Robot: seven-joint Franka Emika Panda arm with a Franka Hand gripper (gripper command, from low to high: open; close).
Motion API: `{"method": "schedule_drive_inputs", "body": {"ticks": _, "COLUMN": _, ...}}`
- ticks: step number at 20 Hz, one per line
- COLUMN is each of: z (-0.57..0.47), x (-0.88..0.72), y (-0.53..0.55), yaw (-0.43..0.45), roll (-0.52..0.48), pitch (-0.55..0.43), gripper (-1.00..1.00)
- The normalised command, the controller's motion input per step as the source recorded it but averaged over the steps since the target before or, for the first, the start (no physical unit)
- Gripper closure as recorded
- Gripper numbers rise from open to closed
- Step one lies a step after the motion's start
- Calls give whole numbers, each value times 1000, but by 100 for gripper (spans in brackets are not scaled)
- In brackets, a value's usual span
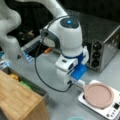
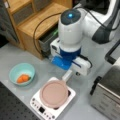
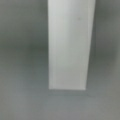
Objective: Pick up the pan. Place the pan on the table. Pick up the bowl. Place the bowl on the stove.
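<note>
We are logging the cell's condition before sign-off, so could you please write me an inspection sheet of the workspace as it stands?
Surface: grey table, bare patches around the stove.
Job's things: pan lies on the stove, white handle pointing toward the arm; bowl stands on the table at a front view's left, with something orange inside.
Clutter: wooden box; open bin with yellow and green items.
Grippers: gripper is low at the pan's handle; the jaws are open.
Cables: black cable loops from the wrist down past the gripper.
Surroundings: silver toaster oven behind the stove; wooden shelf unit.
</note>
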Motion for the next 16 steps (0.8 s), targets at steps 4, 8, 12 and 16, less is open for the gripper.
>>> {"method": "schedule_drive_inputs", "body": {"ticks": 4, "z": -7, "x": 302, "y": -11, "yaw": 112, "roll": -52, "pitch": 169, "gripper": -100}}
{"method": "schedule_drive_inputs", "body": {"ticks": 8, "z": 46, "x": 221, "y": -41, "yaw": 112, "roll": -55, "pitch": 147, "gripper": -100}}
{"method": "schedule_drive_inputs", "body": {"ticks": 12, "z": 5, "x": 203, "y": -59, "yaw": 112, "roll": -53, "pitch": 123, "gripper": -100}}
{"method": "schedule_drive_inputs", "body": {"ticks": 16, "z": -83, "x": 232, "y": -55, "yaw": 102, "roll": -55, "pitch": 104, "gripper": -100}}
